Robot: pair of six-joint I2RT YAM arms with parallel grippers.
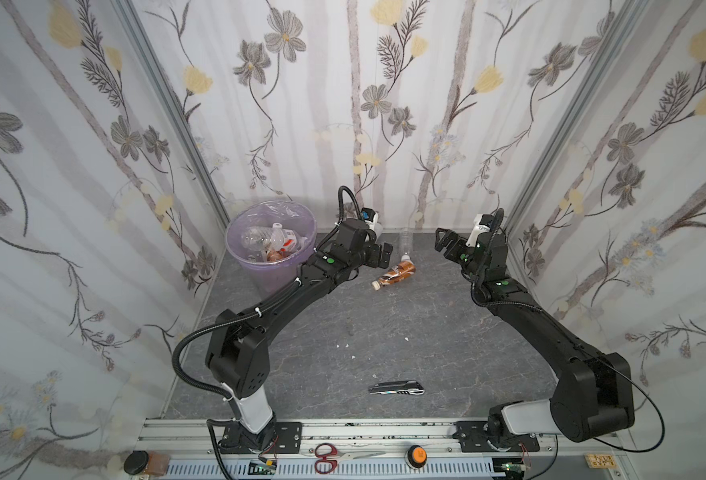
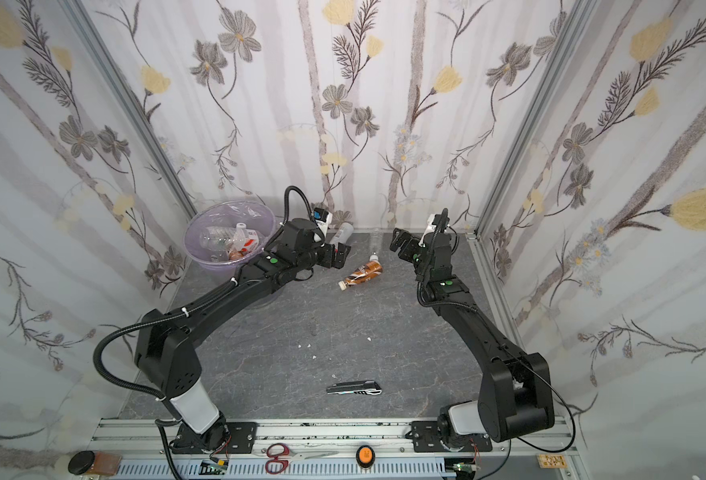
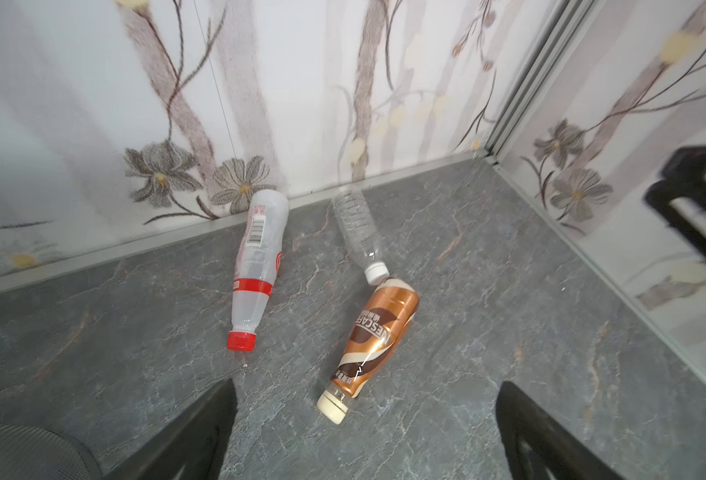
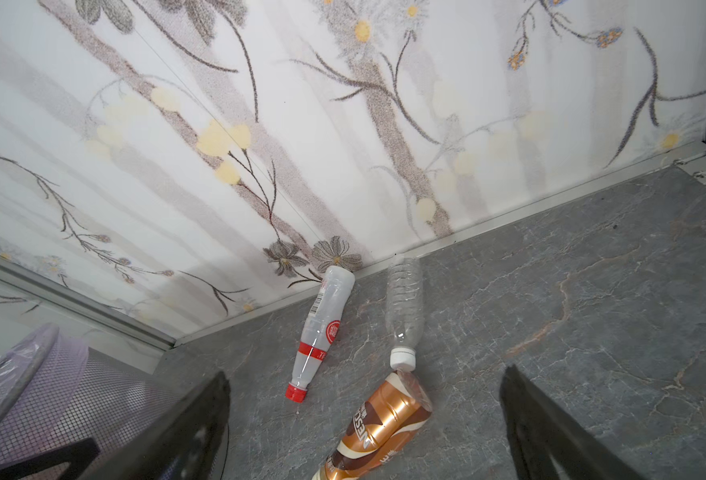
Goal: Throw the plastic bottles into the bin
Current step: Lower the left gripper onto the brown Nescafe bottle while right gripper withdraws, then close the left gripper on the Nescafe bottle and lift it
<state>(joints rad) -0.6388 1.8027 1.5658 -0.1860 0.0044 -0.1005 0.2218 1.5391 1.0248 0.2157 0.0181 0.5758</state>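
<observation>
A: Left side?
B: Bin [image 1: 239,257] in the back-left corner, several bottles [image 1: 269,240] inside. Left claw [image 1: 383,254] just right of it, jaws wide apart, empty.
A: Middle?
B: Three lying on the table [image 1: 384,332]. Red-cap bottle [image 3: 260,266] against the back wall [image 1: 343,124], clear bottle [image 3: 357,226] beside it, its cap touching the brown bottle [image 3: 378,336].
A: Right?
B: Right claw [image 1: 447,243], jaws spread, holding nothing, above the table.

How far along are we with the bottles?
Done: several bottles lie in the bin. In hand: nothing; left gripper and right gripper are both open and empty. Left: three on the table, a red-capped bottle, a clear bottle and a brown bottle.
</observation>
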